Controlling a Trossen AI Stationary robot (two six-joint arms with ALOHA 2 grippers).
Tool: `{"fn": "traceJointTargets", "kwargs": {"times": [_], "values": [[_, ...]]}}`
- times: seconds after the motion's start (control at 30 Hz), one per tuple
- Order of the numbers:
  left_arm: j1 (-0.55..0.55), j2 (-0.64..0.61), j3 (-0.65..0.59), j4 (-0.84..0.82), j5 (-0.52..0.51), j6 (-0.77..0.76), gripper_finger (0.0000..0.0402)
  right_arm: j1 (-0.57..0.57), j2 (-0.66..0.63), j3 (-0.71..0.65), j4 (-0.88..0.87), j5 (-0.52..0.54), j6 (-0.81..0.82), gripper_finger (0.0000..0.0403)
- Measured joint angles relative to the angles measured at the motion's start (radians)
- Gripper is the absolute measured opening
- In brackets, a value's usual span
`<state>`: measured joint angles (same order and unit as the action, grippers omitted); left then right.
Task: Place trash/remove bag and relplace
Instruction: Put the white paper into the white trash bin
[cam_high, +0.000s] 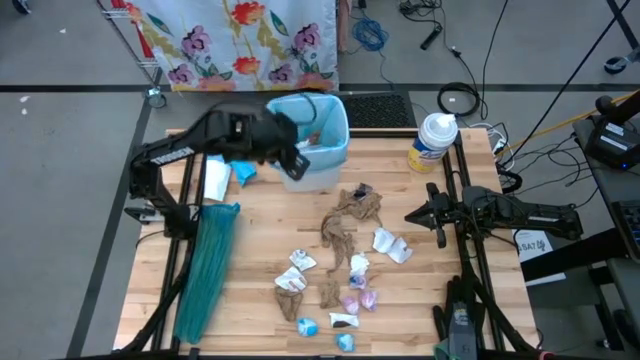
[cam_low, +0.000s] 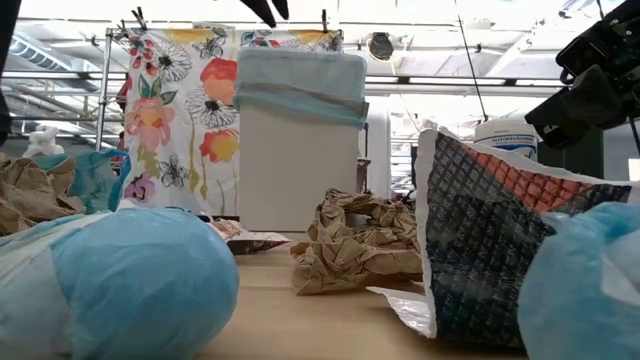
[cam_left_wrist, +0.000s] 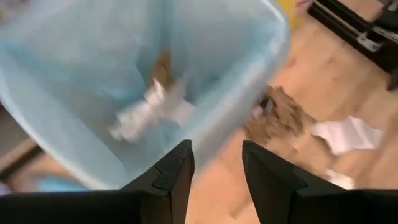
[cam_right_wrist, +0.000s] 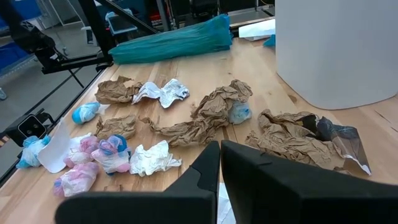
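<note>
the left gripper (cam_high: 293, 160) hovered over the bin (cam_high: 322, 120) at upper centre, jaws partly open and empty above the pale liner (cam_left_wrist: 74, 74), likely for a drop. scraps (cam_high: 340, 260) littered mid-table; the right gripper (cam_high: 432, 213) waited shut, centre right.

I see a pale-blue liner (cam_high: 322, 112) in the white bin (cam_high: 316, 170), a teal-green bag (cam_high: 208, 268) left of it on the blond wooden table (cam_high: 250, 300), brown, white, blue and purple scraps (cam_high: 340, 265) in front, and floral cloth (cam_high: 240, 40) behind.
</note>
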<state>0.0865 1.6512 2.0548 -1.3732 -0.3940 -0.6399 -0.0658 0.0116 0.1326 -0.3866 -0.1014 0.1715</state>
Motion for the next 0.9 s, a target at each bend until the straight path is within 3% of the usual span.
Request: {"fn": "traceJointTargets", "kwargs": {"times": [0.27, 0.57, 0.67, 0.73, 0.83, 0.9], "values": [[-0.245, 0.001, 0.0, -0.068, -0.04, -0.356, 0.0141, 0.0, 0.0, 0.0, 0.0, 0.0, 0.0, 0.0009], [-0.448, 0.023, 0.0, -0.074, -0.135, -0.7, 0.0141, 0.0, 0.0, 0.0, 0.0, 0.0, 0.0, 0.0009], [-0.48, 0.048, 0.0, -0.074, -0.124, -0.733, 0.0141, 0.0, 0.0, 0.0, 0.0, 0.0, 0.0, 0.0009], [-0.487, 0.073, 0.0, -0.075, -0.062, -0.731, 0.0141, 0.0, 0.0, 0.0, 0.0, 0.0, 0.0, 0.0009], [-0.485, 0.12, 0.0, -0.077, 0.058, -0.653, 0.0141, 0.0, 0.0, 0.0, 0.0, 0.0, 0.0, 0.0009], [-0.479, 0.158, 0.0, -0.077, 0.076, -0.58, 0.0141, 0.0, 0.0, 0.0, 0.0, 0.0, 0.0, 0.0009]]}}
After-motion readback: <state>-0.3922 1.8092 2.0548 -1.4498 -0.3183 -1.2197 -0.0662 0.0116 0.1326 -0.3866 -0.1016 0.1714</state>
